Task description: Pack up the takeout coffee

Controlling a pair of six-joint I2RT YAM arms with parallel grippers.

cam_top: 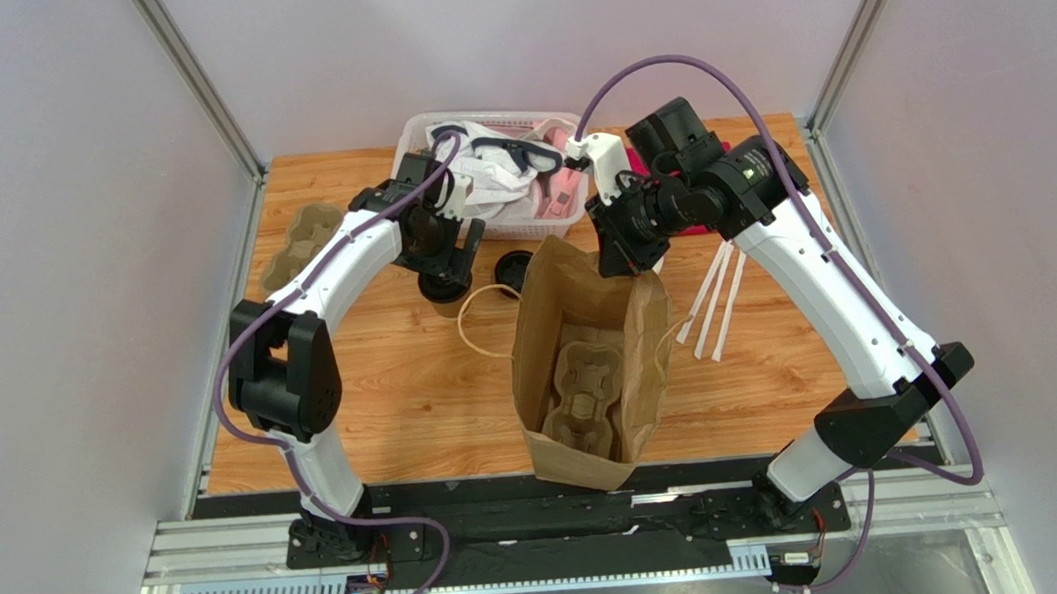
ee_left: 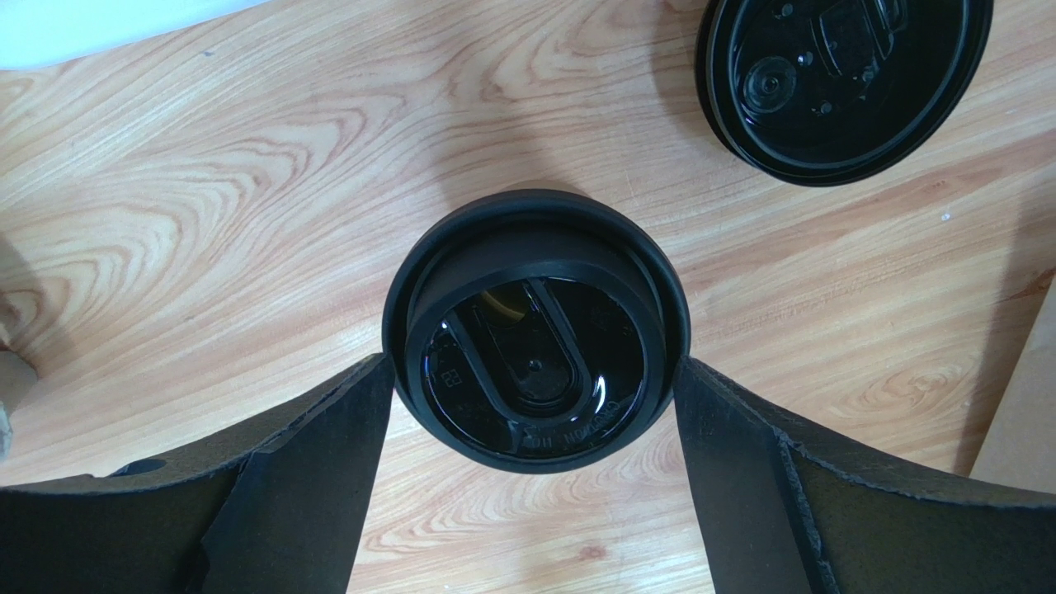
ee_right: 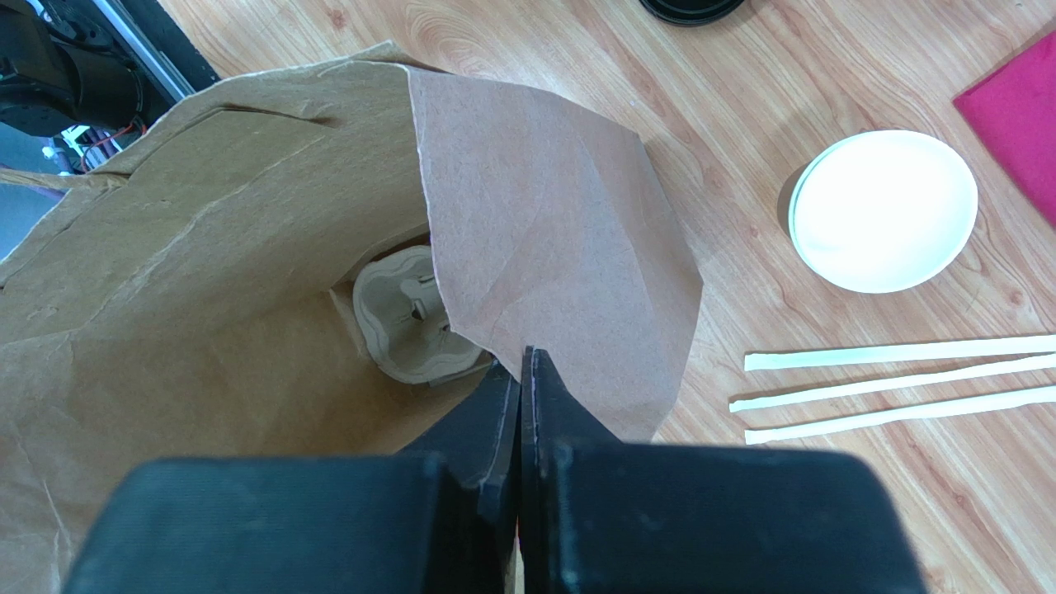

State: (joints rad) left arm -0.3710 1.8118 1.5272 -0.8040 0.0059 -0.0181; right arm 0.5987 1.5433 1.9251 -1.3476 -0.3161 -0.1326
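Currently the coffee cup [ee_left: 536, 324] stands upright on the wooden table [cam_top: 399, 395] with its black lid on. It is outside the paper bag [cam_top: 590, 356], off to the bag's left and in front of the white basket [cam_top: 495, 171] at the back. The left hand [ee_left: 531, 369] hangs straight over it, spread wide, with one finger [ee_left: 310, 483] on each side of the lid. The tips sit just beside the rim, and I cannot tell whether they touch it. A second black lid [ee_left: 843, 81] lies loose on the table, close to the cup on the bag side.

The right hand [ee_right: 523, 359] is pinched shut on the upper edge of the bag, holding a flap of brown paper between its fingers. The bag's mouth gapes open, and a moulded pulp cup tray [ee_right: 409, 316] lies inside it. Another pulp tray [cam_top: 300, 245] rests near the table's left edge. To the right of the bag are a round white disc [ee_right: 884, 210] and three paper-wrapped straws [ee_right: 893, 378] side by side.
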